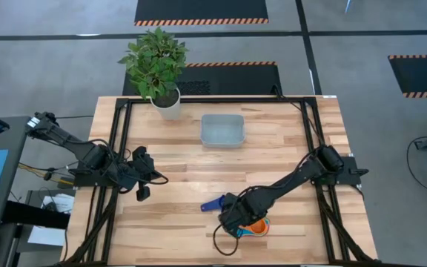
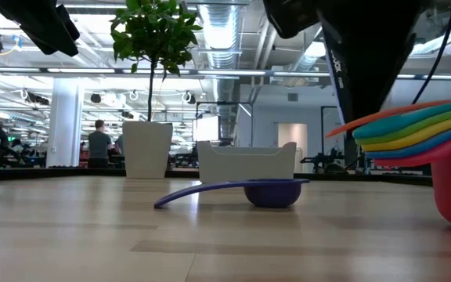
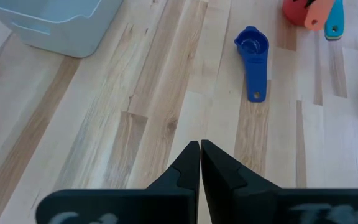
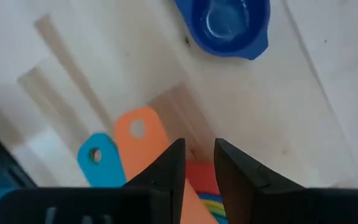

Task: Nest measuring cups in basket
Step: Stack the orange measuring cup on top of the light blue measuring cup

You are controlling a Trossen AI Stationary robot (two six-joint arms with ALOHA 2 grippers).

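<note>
High view, right claw over stacked measuring cups

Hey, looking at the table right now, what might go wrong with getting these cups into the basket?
The right gripper sits over the stacked cups; a poor grip might scatter them. The dark blue cup lies apart and may get left behind. The basket is across the table, so a carried stack might slip.

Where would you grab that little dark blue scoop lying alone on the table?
Probably by its flat handle, from straight above. The dark blue cup sits upright with the handle sloping down to the wood, clear of the nested stack, so two fingers could close across its narrow width. The round bowl looks harder to pinch.
</note>
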